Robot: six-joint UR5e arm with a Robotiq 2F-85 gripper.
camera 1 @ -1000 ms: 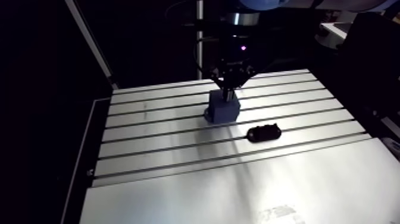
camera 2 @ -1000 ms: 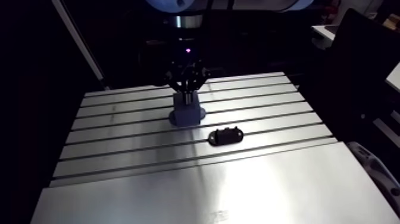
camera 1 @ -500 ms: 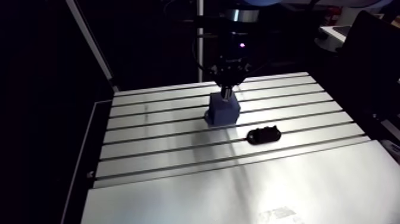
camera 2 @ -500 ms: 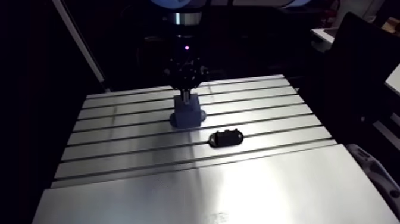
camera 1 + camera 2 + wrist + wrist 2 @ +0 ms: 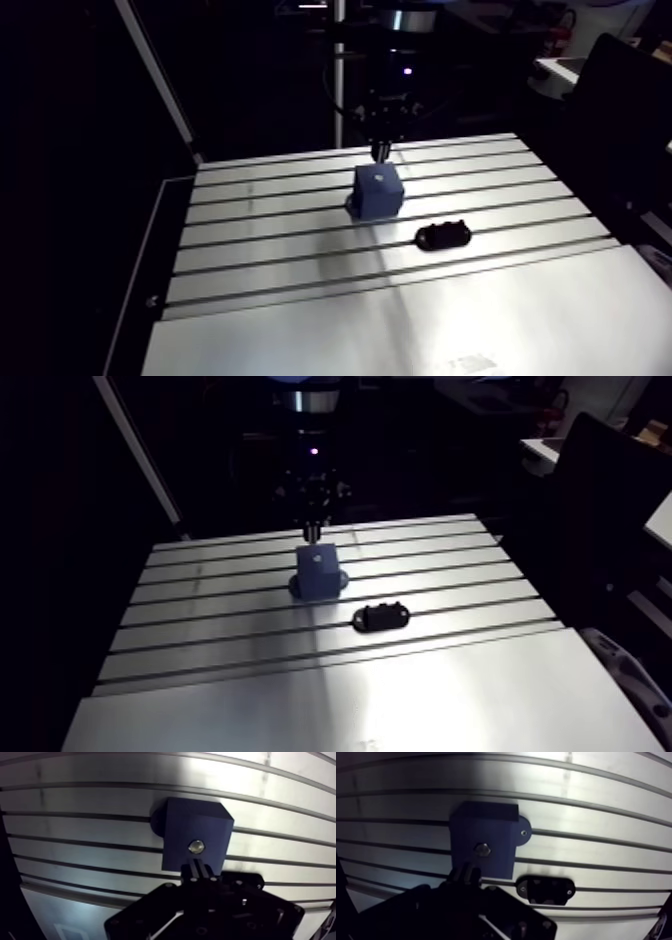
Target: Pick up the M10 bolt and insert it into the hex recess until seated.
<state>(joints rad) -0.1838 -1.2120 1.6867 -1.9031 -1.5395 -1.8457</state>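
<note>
1. Hand (image 5: 200,871): both fingers pressed tog., nothing betw. them, so closed & empty.
2. Hand hovers right over the blue block (image 5: 186,822) w/o touching it. Arm view shows a small gap betw. finger ends & block top.
3. M10 bolt (image 5: 196,846): sits in the recess in the block's top face. Only its bright metal end shows, approx. level w/ the surface. Can't tell if it's fully seated.
4. Wrist view: bolt lies just ahead of the finger ends, free of them.
5. Block stands upright on the slotted table (image 5: 300,300), across the grooves. A round foot (image 5: 523,833) w/ a small screw sticks out at its base.
6. Black oblong part (image 5: 545,889) lies flat on the table near the block, not touching it or the hand.
</note>
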